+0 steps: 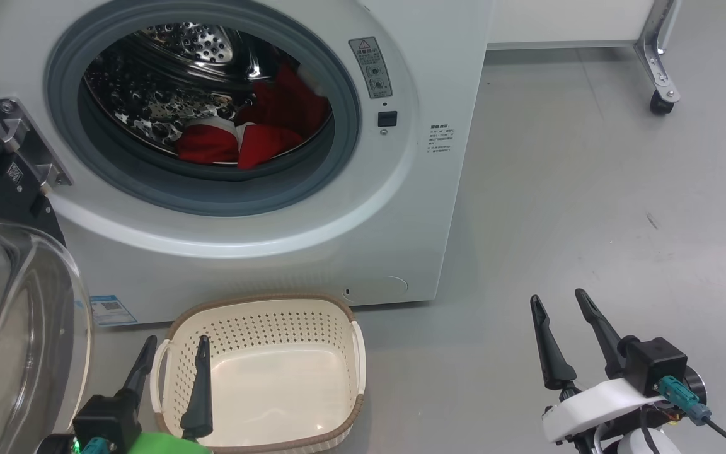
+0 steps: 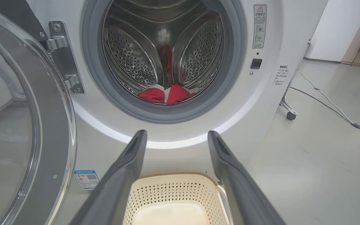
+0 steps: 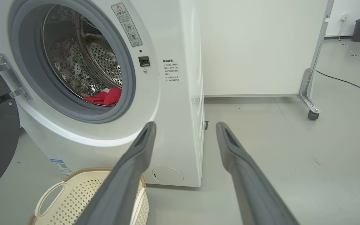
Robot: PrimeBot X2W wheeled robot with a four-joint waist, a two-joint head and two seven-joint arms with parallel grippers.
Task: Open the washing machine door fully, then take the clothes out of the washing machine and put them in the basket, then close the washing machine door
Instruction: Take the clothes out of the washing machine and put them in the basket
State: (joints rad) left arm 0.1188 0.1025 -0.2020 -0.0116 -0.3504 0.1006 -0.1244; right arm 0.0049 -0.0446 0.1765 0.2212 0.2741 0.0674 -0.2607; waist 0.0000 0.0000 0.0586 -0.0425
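Hanging wide open on its hinge at the left, the washing machine door (image 1: 16,328) turns its clear glass bowl toward the head camera. The clothes (image 1: 243,135), red with white trim, lie at the bottom of the steel drum (image 1: 174,94) inside the washing machine (image 1: 401,208). The basket (image 1: 262,301) stands on the grey floor (image 1: 590,189), just before the machine's front. The left pincer (image 1: 176,343) hovers over the basket's left side, fingers spread, holding nothing. The right pincer (image 1: 557,297) hangs over bare floor, well apart from the machine, likewise spread.
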